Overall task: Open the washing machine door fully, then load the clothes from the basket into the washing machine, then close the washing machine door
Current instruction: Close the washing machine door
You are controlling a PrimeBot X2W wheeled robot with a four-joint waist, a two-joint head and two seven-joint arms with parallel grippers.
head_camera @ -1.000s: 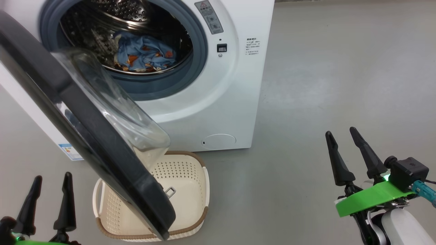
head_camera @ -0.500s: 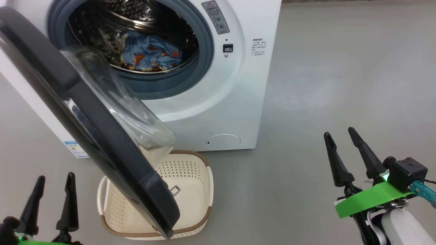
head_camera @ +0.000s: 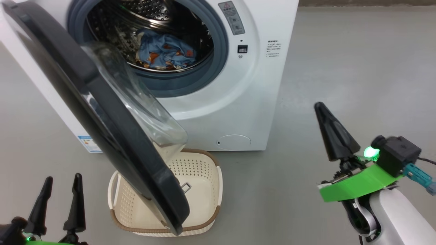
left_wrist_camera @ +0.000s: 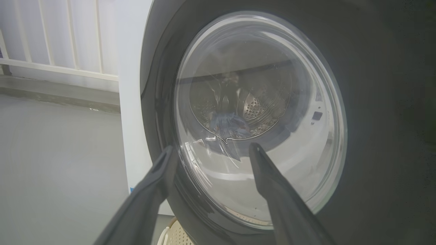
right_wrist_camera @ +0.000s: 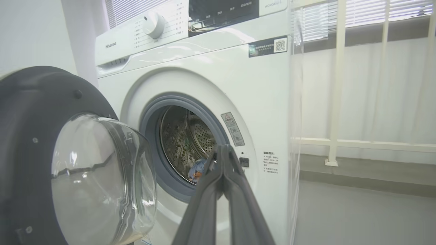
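Note:
The white washing machine (head_camera: 218, 102) (right_wrist_camera: 211, 78) stands with its black door (head_camera: 102, 115) (right_wrist_camera: 30, 136) swung out to the left, glass bowl facing the drum. Blue clothes (head_camera: 165, 51) (right_wrist_camera: 197, 169) with orange prints lie inside the steel drum. Under the door's lower edge sits the cream basket (head_camera: 204, 190), and nothing shows in the part of it I can see. My left gripper (head_camera: 59, 183) (left_wrist_camera: 211, 153) is open at the lower left, pointing at the door's outer face (left_wrist_camera: 259, 119). Out to the right of the machine, my right gripper (head_camera: 320, 107) (right_wrist_camera: 223, 148) is shut on nothing.
Grey floor (head_camera: 357, 68) spreads to the right of the machine. A white railing (right_wrist_camera: 337, 85) and a curtained window stand behind it on the right. A blue label (head_camera: 88, 143) shows low on the machine's left side.
My right gripper has shut and risen a little. The whole head view has shifted, so the machine and basket sit further right in the picture.

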